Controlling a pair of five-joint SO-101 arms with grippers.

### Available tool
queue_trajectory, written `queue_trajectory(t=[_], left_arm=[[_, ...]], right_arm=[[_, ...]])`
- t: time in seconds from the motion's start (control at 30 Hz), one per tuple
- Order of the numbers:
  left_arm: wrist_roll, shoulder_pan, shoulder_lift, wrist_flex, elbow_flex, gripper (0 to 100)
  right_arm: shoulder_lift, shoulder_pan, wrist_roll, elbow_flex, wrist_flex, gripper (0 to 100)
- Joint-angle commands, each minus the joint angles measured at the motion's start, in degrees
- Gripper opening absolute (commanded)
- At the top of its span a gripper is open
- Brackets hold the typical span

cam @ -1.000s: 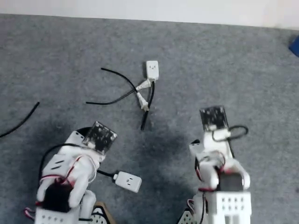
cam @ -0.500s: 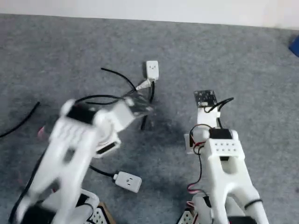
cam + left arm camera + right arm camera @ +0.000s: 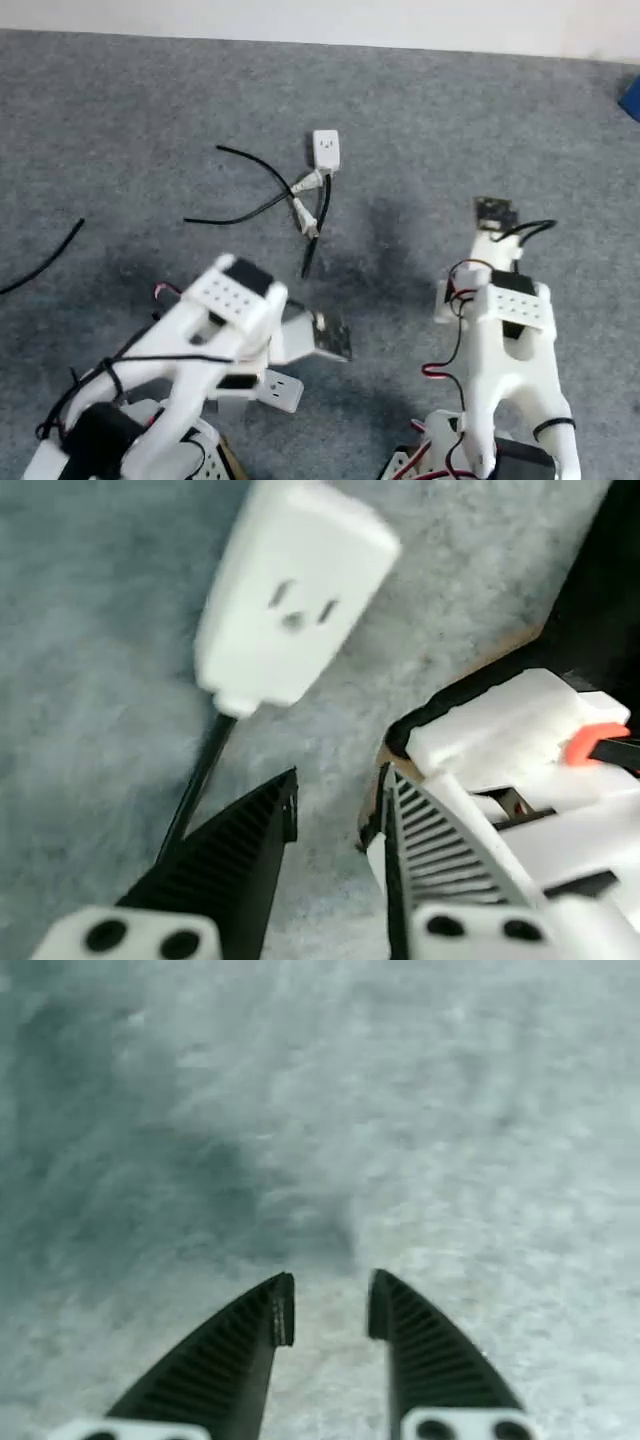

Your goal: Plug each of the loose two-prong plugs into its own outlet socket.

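Surface: grey, felt-like desk [image 3: 480,120].
Left arm [image 3: 230,300]: in the high view it is bent low over the near outlet socket.
Left gripper [image 3: 338,800]: jaws slightly spread, with a narrow gap between the tips and nothing in it.
Near outlet socket [image 3: 295,590]: white block, slotted face up, lying just ahead of the left jaws and a little off to the black jaw's side. It is not between the jaws. In the high view [image 3: 278,390] it is partly covered by the left arm.
Near socket cord [image 3: 200,770]: black. It leaves the socket end that faces the jaws and runs along the outside of the black jaw.
Arm housing [image 3: 510,730]: white with an orange tab, close beside the white jaw.
Right arm [image 3: 505,310]: stretched forward, well apart from both sockets.
Right gripper [image 3: 330,1305]: jaws slightly spread and holding nothing, with bare grey desk ahead of the tips.
Far outlet socket [image 3: 326,150]: white, face up, well ahead of both sets of jaws.
Upper plug [image 3: 310,182]: white and lying on the desk, its tip at the far socket's lower corner. I cannot tell whether they touch.
Lower plug [image 3: 303,215]: white, just beside the upper plug. Neither plug sits in the socket's slots.
Plug cords [image 3: 250,165]: black. They cross each other and trail away to one side.
Stray cord [image 3: 40,260]: black, at the edge of the desk.
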State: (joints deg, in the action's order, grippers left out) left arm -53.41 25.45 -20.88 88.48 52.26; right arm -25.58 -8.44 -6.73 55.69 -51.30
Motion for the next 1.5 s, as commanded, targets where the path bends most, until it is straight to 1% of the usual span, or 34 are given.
queue_trajectory(t=[0.0,0.07,0.23,0.3,0.43,0.53,0.63,0.77,0.87,1.0,1.1,1.17,1.3,1.47], left_arm=[[-0.62,1.71,-3.38,-4.57,2.59,24],[-0.62,2.77,-3.38,-7.56,2.95,24],[0.88,7.25,-3.38,-15.3,3.91,24],[3.43,7.52,-3.38,-20.4,3.82,24],[5.19,7.43,-3.3,-28.04,5.05,24],[5.8,7.34,-3.38,-28.31,4.0,24],[5.71,5.67,-3.38,-26.11,0.13,24],[5.19,-0.4,-3.3,-25.58,-4.26,24],[1.76,-4.88,-3.3,-25.58,-5.49,24],[1.14,-8.4,-3.12,-28.84,-4.79,24],[1.41,-7.69,-0.66,-29.63,-3.12,24],[1.67,-5.85,1.8,-29.63,-2.42,24],[5.1,-2.24,6.02,-30.95,-2.24,24],[5.54,0.13,9.01,-33.23,-2.24,24]], right_arm=[[0.04,-2.59,0.7,-2.95,0.75,24.9],[0.04,-2.51,0.7,-2.77,0.75,28.4],[0.04,-2.51,0.7,-2.68,1.45,28.9],[0.04,-2.51,0.7,-2.59,2.07,28.9],[0.04,-2.42,0.7,-2.59,1.98,28.9],[0.04,-2.07,0.7,-2.59,1.98,28.9],[0.04,-0.66,0.53,-2.51,1.98,28.9],[0.04,-0.66,0.44,-2.51,1.98,28.9],[0.04,-0.48,0.35,-2.51,1.98,28.9],[0.04,-0.4,0.35,-2.51,1.98,28.9],[0.04,-0.4,0.35,-2.51,1.98,28.9],[0.22,-0.4,0.35,-2.51,1.98,28.9],[0.31,-0.4,0.35,-2.51,1.98,28.9],[0.31,-0.4,0.26,-2.51,1.98,28.9]])
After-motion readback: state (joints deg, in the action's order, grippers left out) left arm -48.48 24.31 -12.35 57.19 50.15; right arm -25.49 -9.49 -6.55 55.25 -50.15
